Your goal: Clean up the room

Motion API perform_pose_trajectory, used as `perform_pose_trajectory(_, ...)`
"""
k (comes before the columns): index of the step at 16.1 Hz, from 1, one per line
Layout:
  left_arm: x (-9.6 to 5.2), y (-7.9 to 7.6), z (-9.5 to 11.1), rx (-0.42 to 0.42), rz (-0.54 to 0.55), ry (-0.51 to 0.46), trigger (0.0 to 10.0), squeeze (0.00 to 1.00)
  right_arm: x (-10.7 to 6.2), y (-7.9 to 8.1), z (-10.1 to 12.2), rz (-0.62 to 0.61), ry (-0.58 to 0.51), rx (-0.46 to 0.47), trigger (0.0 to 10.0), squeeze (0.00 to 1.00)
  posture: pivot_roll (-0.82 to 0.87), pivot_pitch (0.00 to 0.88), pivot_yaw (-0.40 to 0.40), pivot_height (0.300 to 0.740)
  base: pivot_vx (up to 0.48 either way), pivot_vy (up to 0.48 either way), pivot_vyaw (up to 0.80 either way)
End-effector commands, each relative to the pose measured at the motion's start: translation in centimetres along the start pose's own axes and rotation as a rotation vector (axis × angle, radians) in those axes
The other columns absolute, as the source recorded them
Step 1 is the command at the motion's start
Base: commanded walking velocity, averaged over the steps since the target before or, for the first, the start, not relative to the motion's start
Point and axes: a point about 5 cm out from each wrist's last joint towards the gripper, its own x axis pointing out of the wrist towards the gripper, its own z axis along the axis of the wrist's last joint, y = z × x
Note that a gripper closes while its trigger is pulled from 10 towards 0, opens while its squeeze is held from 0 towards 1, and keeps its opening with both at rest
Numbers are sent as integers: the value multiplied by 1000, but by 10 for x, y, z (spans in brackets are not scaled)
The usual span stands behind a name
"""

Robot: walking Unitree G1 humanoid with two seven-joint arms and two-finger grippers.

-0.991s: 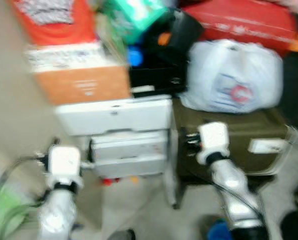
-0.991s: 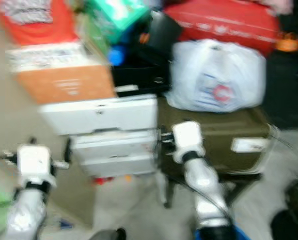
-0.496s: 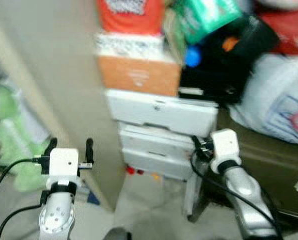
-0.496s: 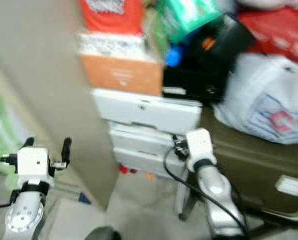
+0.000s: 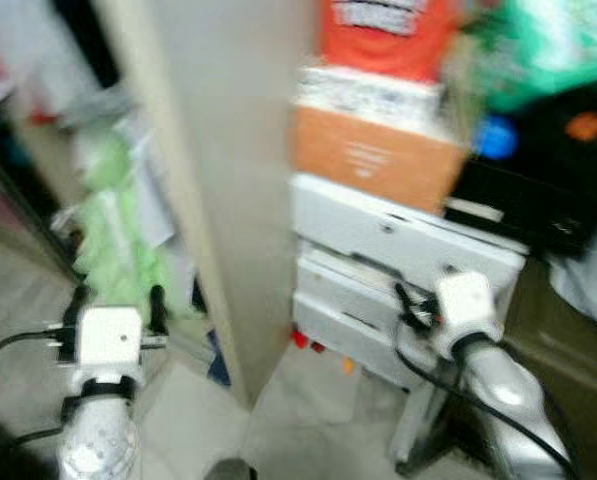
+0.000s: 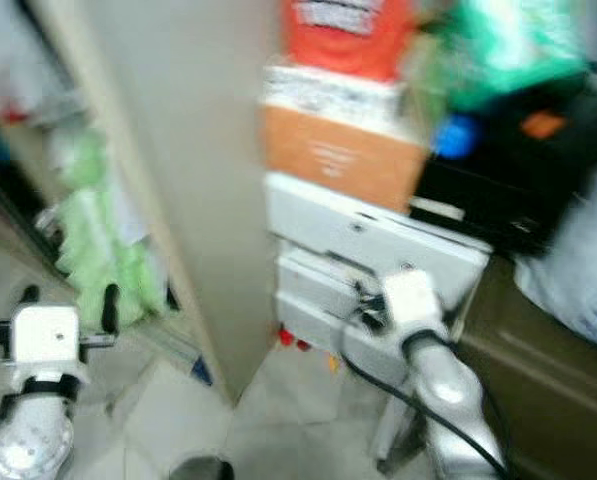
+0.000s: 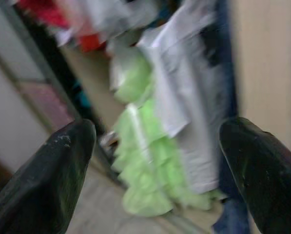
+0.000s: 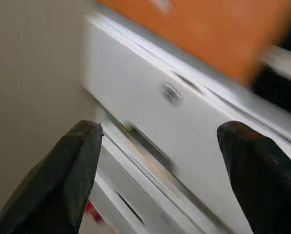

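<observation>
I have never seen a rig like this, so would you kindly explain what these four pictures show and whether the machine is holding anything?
This is a walking humanoid robot with two silver arms. Two pictures come from cameras on its head, looking down; they are blurred. The other two look along each gripper's black fingers. The left gripper is open and empty, facing crumpled green cloth beside a beige panel. The right gripper, also open and empty, faces stacked white drawers. On the drawers sits an orange box with a red item on top.

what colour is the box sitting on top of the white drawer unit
Orange, with small pale print on its front. The box atop the white drawer unit shows best in the left eye view.
</observation>
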Motion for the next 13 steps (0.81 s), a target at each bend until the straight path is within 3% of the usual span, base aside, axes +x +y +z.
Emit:
perform_pose_trajectory(1,2,-1,4,-1,1,-18,10000,0,-2,-3,0,-3,7,-9,10000,0,-30,0,-26,740,0,0,619)
perform_pose_trajectory(7,4,5,11,3,3,-31,10000,0,-1,1,10,20,-26,-21,10000,0,-23,0,-17,740,0,0,678)
perform_pose_trajectory(10,-9,6,2,-27,-10,29,10000,0,-19,5,2,202,1,-48,10000,0,-18,0,-32,740,0,0,800)
perform_pose_trajectory(13,-10,4,-3,-27,-18,49,10000,0,-23,1,-11,320,84,-27,10000,0,-14,0,-37,740,0,0,800)
